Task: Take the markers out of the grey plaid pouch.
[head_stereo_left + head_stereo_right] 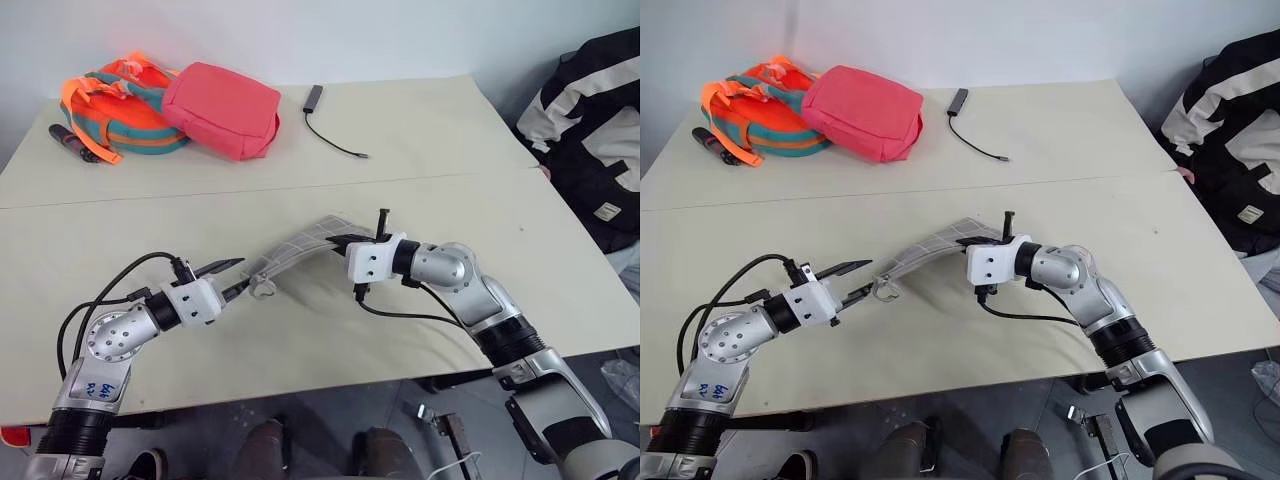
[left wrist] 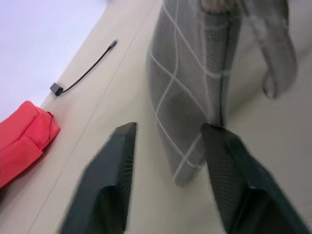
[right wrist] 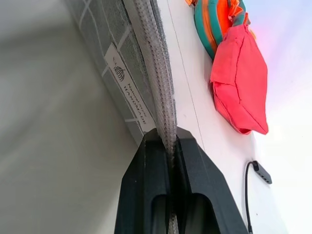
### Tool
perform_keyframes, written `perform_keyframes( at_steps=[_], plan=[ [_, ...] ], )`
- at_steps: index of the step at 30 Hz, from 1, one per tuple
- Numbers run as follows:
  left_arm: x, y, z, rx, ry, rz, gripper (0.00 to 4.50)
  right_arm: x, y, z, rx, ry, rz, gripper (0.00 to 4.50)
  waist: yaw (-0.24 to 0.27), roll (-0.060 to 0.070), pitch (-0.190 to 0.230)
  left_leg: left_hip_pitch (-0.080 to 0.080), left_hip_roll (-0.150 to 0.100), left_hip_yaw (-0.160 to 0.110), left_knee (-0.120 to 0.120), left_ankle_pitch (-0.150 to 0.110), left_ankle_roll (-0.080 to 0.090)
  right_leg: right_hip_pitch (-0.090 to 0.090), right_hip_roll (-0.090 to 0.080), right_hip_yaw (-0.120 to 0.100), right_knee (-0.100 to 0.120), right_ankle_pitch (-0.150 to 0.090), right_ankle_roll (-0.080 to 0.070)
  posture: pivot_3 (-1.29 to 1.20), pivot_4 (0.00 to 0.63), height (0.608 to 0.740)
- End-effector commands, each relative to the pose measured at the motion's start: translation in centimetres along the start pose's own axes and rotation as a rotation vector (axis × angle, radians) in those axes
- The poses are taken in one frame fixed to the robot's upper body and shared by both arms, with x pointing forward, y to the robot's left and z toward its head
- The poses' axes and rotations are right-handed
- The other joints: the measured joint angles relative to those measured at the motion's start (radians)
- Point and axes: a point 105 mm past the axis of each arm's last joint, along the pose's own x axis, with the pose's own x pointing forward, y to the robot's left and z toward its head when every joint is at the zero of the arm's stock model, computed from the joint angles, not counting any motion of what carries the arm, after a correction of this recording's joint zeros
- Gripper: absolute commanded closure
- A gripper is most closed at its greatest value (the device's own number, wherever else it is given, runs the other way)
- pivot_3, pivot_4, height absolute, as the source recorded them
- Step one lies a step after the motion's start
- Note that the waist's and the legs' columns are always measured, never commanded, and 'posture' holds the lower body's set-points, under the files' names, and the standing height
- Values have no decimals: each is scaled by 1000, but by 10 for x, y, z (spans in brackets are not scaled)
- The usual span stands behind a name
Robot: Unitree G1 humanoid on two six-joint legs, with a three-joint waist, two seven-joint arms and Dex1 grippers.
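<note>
Pouch axis runs between both arms: the grey plaid pouch (image 1: 300,248) hangs above the counter (image 1: 300,330), right end effector (image 3: 170,139) clenched on its zip edge, left end effector (image 2: 168,134) released, straddling its lower end.

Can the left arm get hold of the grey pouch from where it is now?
Probably yes. The left fingers stand open on either side of the pouch's free end, nothing between them, while the right hand holds the other end up.

i'm seeing silver jointed arms with white wrist blocks, black ribbed cuffs and looping black cables; the left gripper (image 1: 232,277) and right gripper (image 3: 171,141) carry black, tapered fingers (image 2: 109,180).
</note>
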Motion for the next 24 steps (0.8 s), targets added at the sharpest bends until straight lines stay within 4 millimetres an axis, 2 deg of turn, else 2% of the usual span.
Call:
perform_keyframes(
  at_steps=[1, 8, 12, 16, 20, 24],
  plan=[
    [-6, 3, 11, 18, -29, -4, 2704, -1, -10, 11, -11, -41, -33, 4500, 0, 0, 0, 0, 0, 0, 0, 0, 0, 0, 0, 0, 0, 0, 0, 0, 150, 740],
    [-24, 5, 6, 18, 8, 6, 2704, -1, -10, 11, -7, -40, -33, 4500, -1, 0, 0, 0, 0, 0, 0, 0, 0, 0, 0, 0, 0, 0, 0, 0, 150, 740],
    [-29, -2, 6, 28, 14, -23, 2704, -1, -10, 10, -5, -39, -32, 4500, 0, 0, 0, 0, 0, 0, 0, 0, 0, 0, 0, 0, -1, 0, 0, 0, 150, 740],
    [-21, 0, 9, -12, -9, 23, 2704, 1, -10, 11, -2, -44, -28, 4500, 1, 0, 0, 0, 0, 0, 0, 0, 0, 0, 0, 0, -1, 0, 0, 0, 150, 740],
    [-7, -4, 11, 12, -28, -12, 2704, 2, -10, 11, -1, -46, -25, 4500, 1, 0, 0, 0, 0, 0, 0, 0, 0, 1, 0, 0, -1, 0, 0, 0, 150, 740],
    [-2, -4, 10, 3, -35, -22, 2704, 1, -11, 12, 3, -45, -31, 4500, 0, 0, 0, 0, 0, 0, 0, 0, 0, 1, 0, 0, -1, 0, 0, 0, 150, 740]
  ],
)
